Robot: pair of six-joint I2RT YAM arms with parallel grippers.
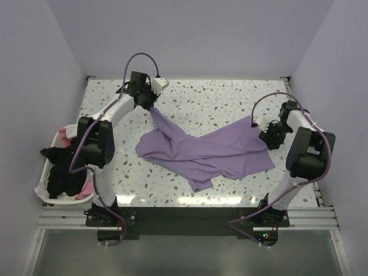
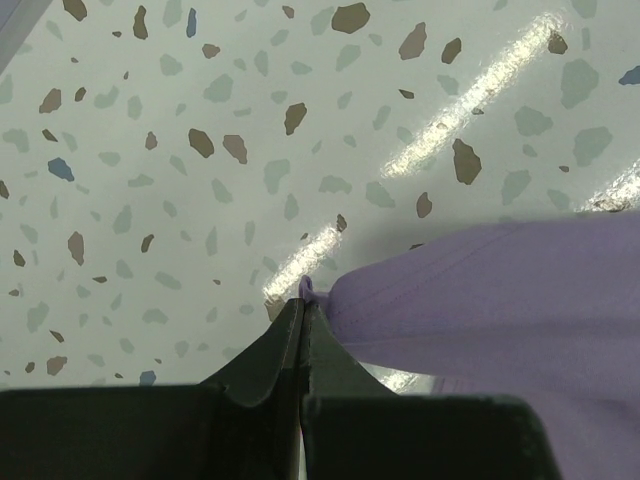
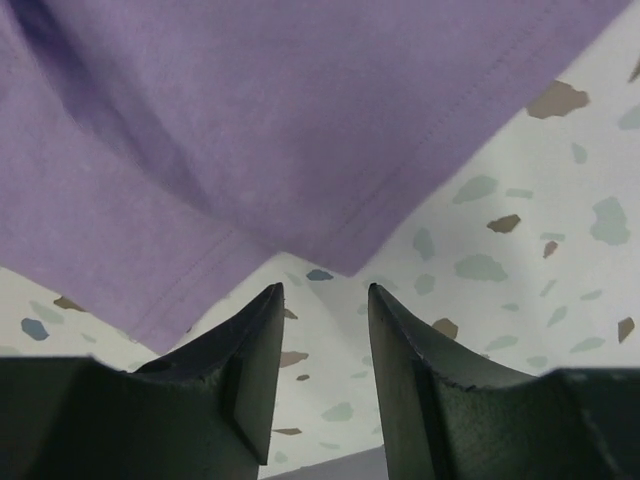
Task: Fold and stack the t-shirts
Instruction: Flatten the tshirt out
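A lilac-purple t-shirt (image 1: pixel 207 152) lies crumpled across the middle of the speckled table (image 1: pixel 224 98). My left gripper (image 1: pixel 148 106) is shut on a corner of it at the back left, lifting that corner so the cloth hangs in a taut strip. In the left wrist view a nub of purple cloth (image 2: pixel 306 290) pokes out between the closed fingertips, and the shirt (image 2: pixel 500 300) spreads to the right. My right gripper (image 1: pixel 268 136) stands open just off the shirt's right edge. Its fingers (image 3: pixel 262 330) hold nothing, with the hemmed corner (image 3: pixel 345 262) just beyond the tips.
A white laundry basket (image 1: pixel 49 192) sits at the table's left edge, holding black (image 1: pixel 60 167), pink (image 1: pixel 86 190) and white cloth. Walls close in the table at the back and sides. The arm bases stand along the near edge.
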